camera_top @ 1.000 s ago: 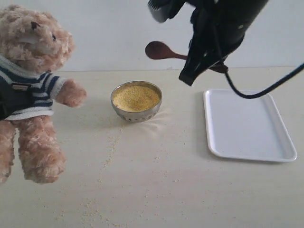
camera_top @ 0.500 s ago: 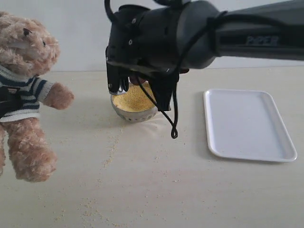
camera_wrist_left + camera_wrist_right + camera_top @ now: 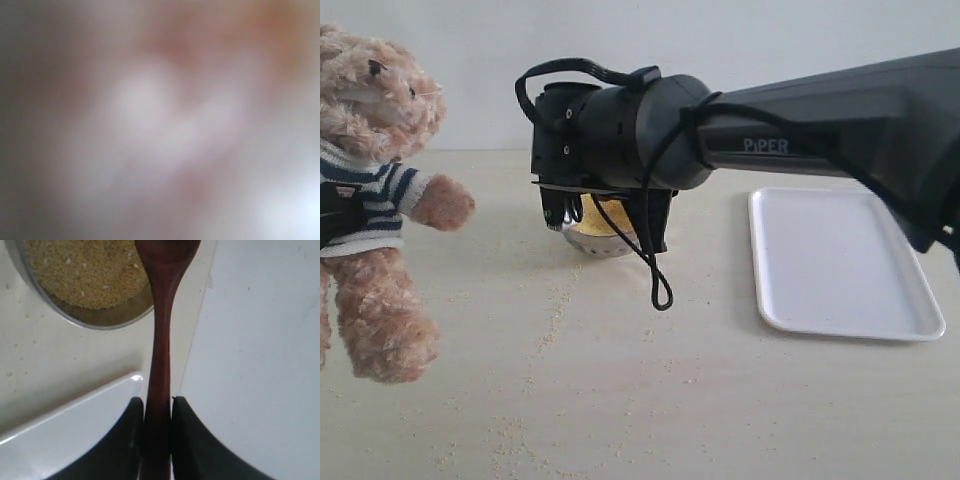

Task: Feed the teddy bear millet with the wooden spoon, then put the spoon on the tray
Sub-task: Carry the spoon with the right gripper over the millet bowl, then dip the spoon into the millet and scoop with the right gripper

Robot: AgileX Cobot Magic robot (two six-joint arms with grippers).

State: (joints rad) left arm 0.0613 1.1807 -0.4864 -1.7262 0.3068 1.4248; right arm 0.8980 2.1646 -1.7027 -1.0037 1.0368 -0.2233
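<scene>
The teddy bear hangs upright at the far left, facing the steel bowl of millet. A black part of my left gripper sits across the bear's striped torso; the left wrist view is only a blur of pale fur. My right gripper is shut on the handle of the wooden spoon, whose bowl end reaches over the steel bowl's rim. In the exterior view the right arm's wrist hovers over the bowl and hides the spoon. The white tray lies to the right.
Stray millet grains are scattered on the beige table in front of the bowl and toward the near edge. A black cable loop dangles from the right wrist just above the table. A white wall stands behind.
The right arm came down from high above and swung left, lowering over the bowl with the spoon. The bear shifted slightly left and then stayed still.
</scene>
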